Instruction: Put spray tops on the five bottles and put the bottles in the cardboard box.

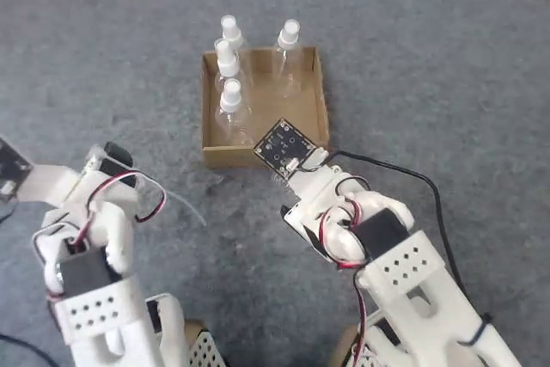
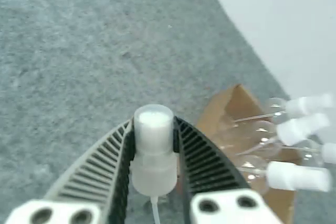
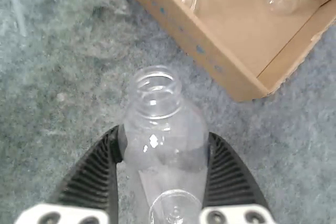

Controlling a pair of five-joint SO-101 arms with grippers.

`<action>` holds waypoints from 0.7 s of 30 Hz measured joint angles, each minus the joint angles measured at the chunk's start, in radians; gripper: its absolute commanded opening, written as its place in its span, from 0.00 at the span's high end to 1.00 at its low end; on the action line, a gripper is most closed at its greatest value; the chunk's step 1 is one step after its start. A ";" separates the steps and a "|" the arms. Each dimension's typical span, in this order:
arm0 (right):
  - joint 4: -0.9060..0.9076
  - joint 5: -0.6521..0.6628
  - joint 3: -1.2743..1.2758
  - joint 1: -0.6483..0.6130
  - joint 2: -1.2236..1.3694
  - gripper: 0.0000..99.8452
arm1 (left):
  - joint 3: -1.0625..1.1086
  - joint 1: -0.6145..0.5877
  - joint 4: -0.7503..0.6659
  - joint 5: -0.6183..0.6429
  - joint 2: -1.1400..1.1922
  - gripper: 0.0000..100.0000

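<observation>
My left gripper [image 2: 153, 125] is shut on a white spray top [image 2: 153, 148], whose thin dip tube [image 1: 182, 203] sticks out of the left arm toward the middle of the table. My right gripper [image 3: 163, 136] is shut on a clear bottle [image 3: 159, 116] with an open neck and no top, held just in front of the cardboard box [image 3: 195, 46]. The cardboard box [image 1: 249, 159] sits at the middle back and holds several clear bottles [image 1: 231, 109] with white spray tops on, all upright. The same capped bottles [image 2: 294, 129] appear in the left wrist view.
Grey carpet [image 1: 447, 83] covers the whole table around the box. A black cable [image 1: 430, 191] runs from the right arm's wrist along its right side. The right arm's camera board [image 1: 284, 146] overhangs the box's front right corner.
</observation>
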 measured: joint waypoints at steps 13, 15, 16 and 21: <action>-0.068 0.000 0.137 0.000 -0.242 0.98 | 0.000 0.009 -0.035 0.098 -0.227 0.99; -0.068 0.000 0.140 0.000 -0.270 0.98 | 0.000 0.011 -0.035 0.114 -0.267 0.99; -0.068 0.000 0.140 -0.002 -0.281 0.98 | 0.000 0.011 -0.040 0.120 -0.287 0.99; -0.068 0.000 0.140 -0.002 -0.287 0.98 | 0.000 0.009 -0.091 0.143 -0.365 0.99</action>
